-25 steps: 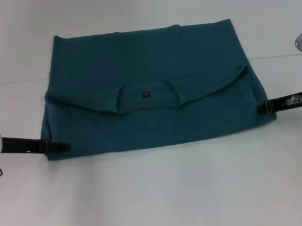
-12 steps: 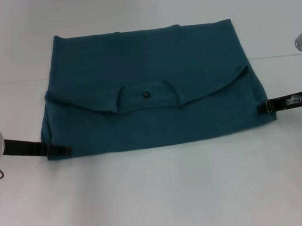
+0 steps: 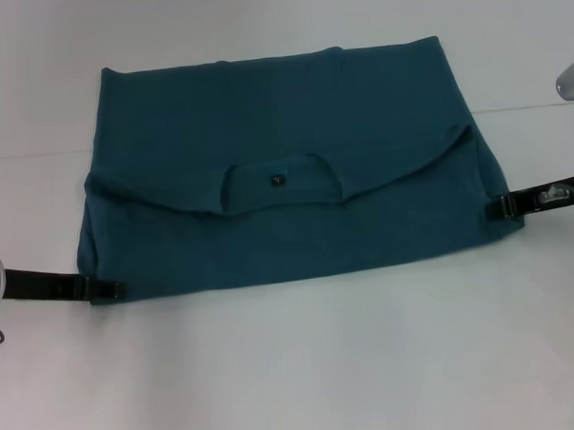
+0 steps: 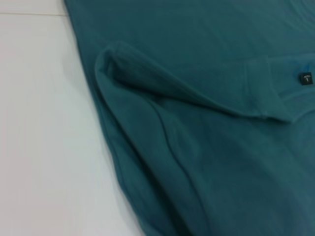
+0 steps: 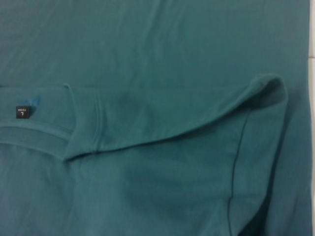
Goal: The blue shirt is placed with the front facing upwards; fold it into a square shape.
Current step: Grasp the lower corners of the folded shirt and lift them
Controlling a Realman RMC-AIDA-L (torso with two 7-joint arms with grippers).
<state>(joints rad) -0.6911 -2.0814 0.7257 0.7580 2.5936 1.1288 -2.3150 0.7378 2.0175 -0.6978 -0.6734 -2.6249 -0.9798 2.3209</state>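
Jaws of both grippers: state cannot be determined. Left gripper and right gripper sit at opposite near corners of the shirt, which lies between them, long axis spanning jaw to jaw; neither is nearer.

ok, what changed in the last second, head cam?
Only the left gripper slid outward from the blue shirt, back toward the robot's left and slightly nearer; the right gripper stayed still. Both tips remain at the shirt's side edges. The shirt, its folded top and neck label stayed put.
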